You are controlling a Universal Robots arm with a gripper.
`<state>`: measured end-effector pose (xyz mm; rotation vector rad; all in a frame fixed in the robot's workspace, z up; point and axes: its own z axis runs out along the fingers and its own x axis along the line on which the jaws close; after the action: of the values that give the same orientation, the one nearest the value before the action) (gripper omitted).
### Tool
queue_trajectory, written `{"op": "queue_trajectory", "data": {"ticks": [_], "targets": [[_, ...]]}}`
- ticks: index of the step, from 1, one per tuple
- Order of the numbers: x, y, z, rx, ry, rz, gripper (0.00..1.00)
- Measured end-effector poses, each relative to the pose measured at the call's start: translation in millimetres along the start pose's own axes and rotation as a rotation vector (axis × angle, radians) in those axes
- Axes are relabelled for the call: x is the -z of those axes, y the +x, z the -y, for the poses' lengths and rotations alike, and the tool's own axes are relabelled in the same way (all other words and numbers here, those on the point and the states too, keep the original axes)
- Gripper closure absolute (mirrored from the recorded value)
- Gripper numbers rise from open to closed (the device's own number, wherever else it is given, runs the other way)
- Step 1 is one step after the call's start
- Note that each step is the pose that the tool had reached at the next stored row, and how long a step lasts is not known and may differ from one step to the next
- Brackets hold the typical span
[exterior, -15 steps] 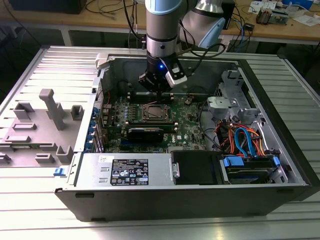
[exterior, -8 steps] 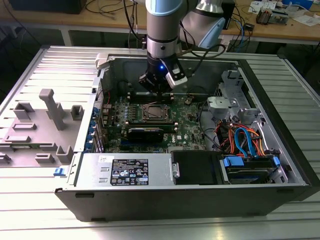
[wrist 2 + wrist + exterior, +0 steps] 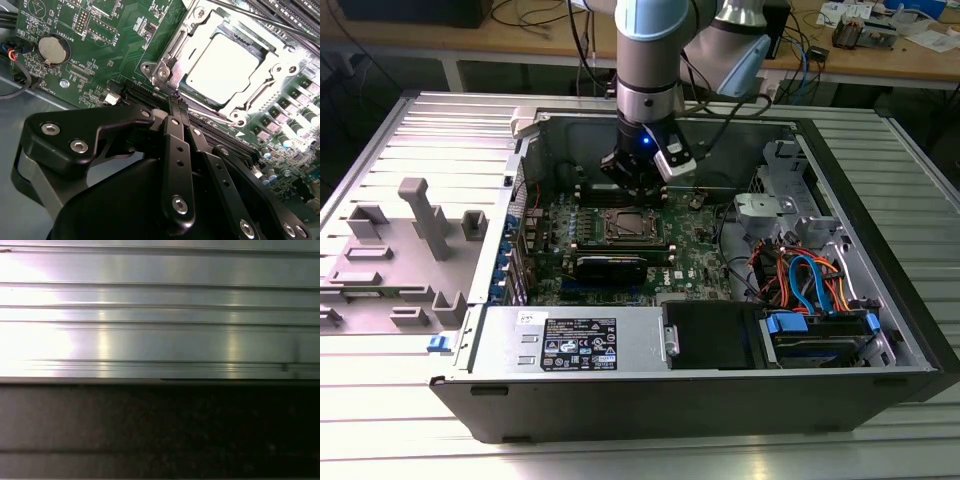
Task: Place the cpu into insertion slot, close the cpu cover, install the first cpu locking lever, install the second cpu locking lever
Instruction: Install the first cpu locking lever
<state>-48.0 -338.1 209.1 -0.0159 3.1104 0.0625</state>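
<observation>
Fingers [image 3: 176, 97] pinched together, empty, beside the cpu cover [image 3: 200, 37]. Cpu [image 3: 222, 67] sits seated; the cover's thin, stiff metal probably suits edge pushes.

Glare whitens the cpu [image 3: 225, 67]; ribbed metal [image 3: 160, 315] gleams above dark shadow.

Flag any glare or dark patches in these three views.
Second wrist view: glare washes out the silver-grey square cpu top. First wrist view: a bright hotspot on the ribbed aluminium surface, with a dark band beneath. Exterior view: evenly lit, case interior shadowed under the black gripper.
</observation>
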Motion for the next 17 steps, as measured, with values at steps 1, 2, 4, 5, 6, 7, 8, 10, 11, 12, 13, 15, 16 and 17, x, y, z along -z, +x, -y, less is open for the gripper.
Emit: {"op": "queue_trajectory", "data": {"ticks": [1, 2, 4, 5, 6, 7, 8, 10, 11, 12, 13, 15, 16, 17], "targets": [[-0.8, 0.0, 0.1, 0.000, 0.0000, 0.0008, 0.89], [-1.5, 0.0, 0.1, 0.000, 0.0000, 0.0011, 0.89], [-2.2, 0.0, 0.1, 0.000, 0.0002, 0.0013, 0.89], [-2.5, 0.0, 0.1, 0.000, 0.0002, 0.0013, 0.89], [-2.5, 0.0, 0.1, 0.000, 0.0002, 0.0013, 0.89], [-2.5, 0.0, 0.1, 0.000, 0.0001, 0.0012, 0.89], [-2.6, 0.0, 0.1, 0.000, 0.0001, 0.0013, 0.89], [-2.0, -0.1, 0.1, 0.000, -0.0001, 0.0014, 0.89], [-0.9, -0.1, 0.0, 0.000, -0.0001, 0.0014, 0.89], [-0.1, -0.1, 0.0, 0.000, 0.0001, 0.0014, 0.89], [-0.1, -0.1, 0.0, 0.000, -0.0001, 0.0015, 0.89], [-0.1, -0.2, 0.0, 0.000, 0.0002, 0.0014, 0.89], [-0.5, -0.2, 0.0, 0.000, 0.0006, 0.0014, 0.89], [-1.0, -0.8, 0.1, 0.000, 0.0017, 0.0011, 0.89]]}}
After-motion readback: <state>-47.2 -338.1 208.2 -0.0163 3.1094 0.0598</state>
